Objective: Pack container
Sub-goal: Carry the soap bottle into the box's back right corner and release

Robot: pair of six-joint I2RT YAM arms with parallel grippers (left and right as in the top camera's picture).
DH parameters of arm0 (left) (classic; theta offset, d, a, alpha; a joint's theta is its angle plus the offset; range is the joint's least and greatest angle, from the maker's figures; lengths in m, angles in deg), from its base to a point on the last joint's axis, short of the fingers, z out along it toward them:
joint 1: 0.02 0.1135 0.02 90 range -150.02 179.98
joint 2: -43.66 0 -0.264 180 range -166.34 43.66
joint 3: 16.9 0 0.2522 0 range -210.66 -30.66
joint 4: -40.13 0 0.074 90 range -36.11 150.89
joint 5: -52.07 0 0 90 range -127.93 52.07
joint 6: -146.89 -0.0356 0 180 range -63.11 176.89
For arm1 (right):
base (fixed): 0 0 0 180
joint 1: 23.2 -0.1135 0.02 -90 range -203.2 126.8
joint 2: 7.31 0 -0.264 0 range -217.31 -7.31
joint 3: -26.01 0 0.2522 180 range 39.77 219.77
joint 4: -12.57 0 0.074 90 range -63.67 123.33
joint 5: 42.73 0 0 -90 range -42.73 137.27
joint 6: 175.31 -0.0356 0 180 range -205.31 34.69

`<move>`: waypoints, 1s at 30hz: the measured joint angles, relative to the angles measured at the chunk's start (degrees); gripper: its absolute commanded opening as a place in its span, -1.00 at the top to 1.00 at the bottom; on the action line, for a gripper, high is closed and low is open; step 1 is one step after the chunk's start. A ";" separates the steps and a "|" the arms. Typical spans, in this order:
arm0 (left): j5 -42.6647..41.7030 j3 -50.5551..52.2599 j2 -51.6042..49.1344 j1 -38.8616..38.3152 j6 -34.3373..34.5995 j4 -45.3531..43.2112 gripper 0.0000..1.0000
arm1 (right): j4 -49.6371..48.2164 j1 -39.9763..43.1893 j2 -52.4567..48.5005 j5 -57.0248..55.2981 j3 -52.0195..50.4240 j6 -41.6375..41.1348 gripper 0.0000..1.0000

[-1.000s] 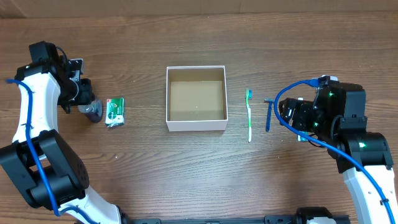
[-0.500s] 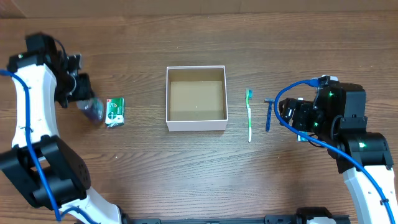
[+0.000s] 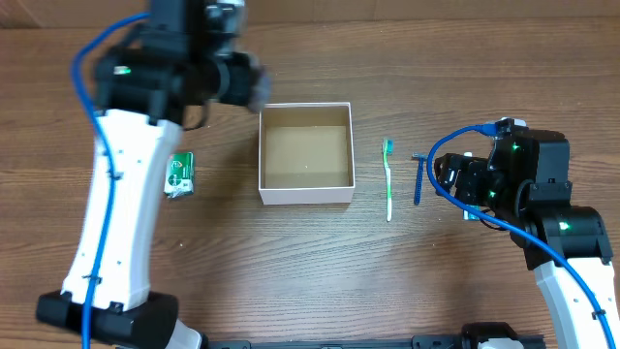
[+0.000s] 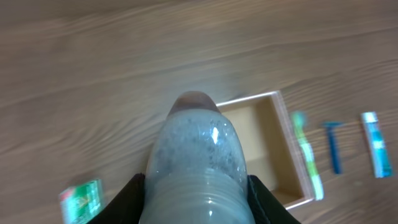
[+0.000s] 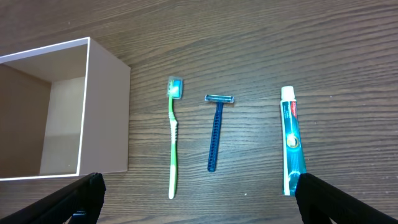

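The container (image 3: 305, 194), a square white box with a brown inside, sits mid-table and shows in the left wrist view (image 4: 287, 155) and the right wrist view (image 5: 106, 112). My left gripper (image 3: 242, 82) is shut on a small clear spray bottle (image 4: 198, 165) and holds it in the air by the box's upper-left corner. My right gripper (image 5: 196, 205) is open and empty, above a green toothbrush (image 5: 173, 140), a blue razor (image 5: 215, 134) and a toothpaste tube (image 5: 292, 143). The toothbrush (image 3: 389, 182) and razor (image 3: 418, 179) lie right of the box.
A green packet (image 3: 179, 175) lies on the wooden table left of the box, also in the left wrist view (image 4: 81, 199). The left arm's white links stretch over the table's left side.
My left gripper has lifted the spray bottle from beside the green packet and swung it right and up to the box's upper-left corner. The right arm has not moved.
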 measured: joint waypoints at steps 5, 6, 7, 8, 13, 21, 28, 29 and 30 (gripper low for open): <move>3.08 0.00 -3.78 -8.17 6.54 -2.75 0.92 | 0.02 0.00 0.00 0.02 0.00 0.00 -1.00; 3.54 0.00 -4.68 -9.16 7.54 -2.93 0.92 | 0.02 0.00 0.00 0.02 0.00 0.02 -1.00; 4.04 0.00 -5.95 -10.29 8.68 -3.15 0.92 | 0.00 0.00 0.00 0.00 0.00 -0.02 -1.00; 4.46 0.00 -7.39 -11.28 9.60 -3.26 0.92 | 0.00 0.00 0.00 0.00 0.00 0.00 -1.00; 5.31 0.00 -15.13 -14.23 12.63 -3.96 0.92 | 0.02 0.00 0.00 0.00 0.00 -0.02 -1.00; 5.60 0.04 -24.39 -16.06 15.87 -6.49 0.92 | 0.04 0.00 0.00 0.04 0.00 0.00 -1.00; 6.10 0.04 -27.12 -16.02 17.55 -7.93 0.70 | 0.22 0.00 0.00 0.02 0.00 0.00 -1.00; 6.10 0.04 -27.23 -16.02 17.62 -7.91 0.37 | 0.26 0.00 0.00 0.04 0.00 0.02 -1.00; 6.12 0.04 -27.26 -16.02 17.73 -7.91 -0.54 | 0.28 0.00 0.00 0.04 0.00 0.00 -1.00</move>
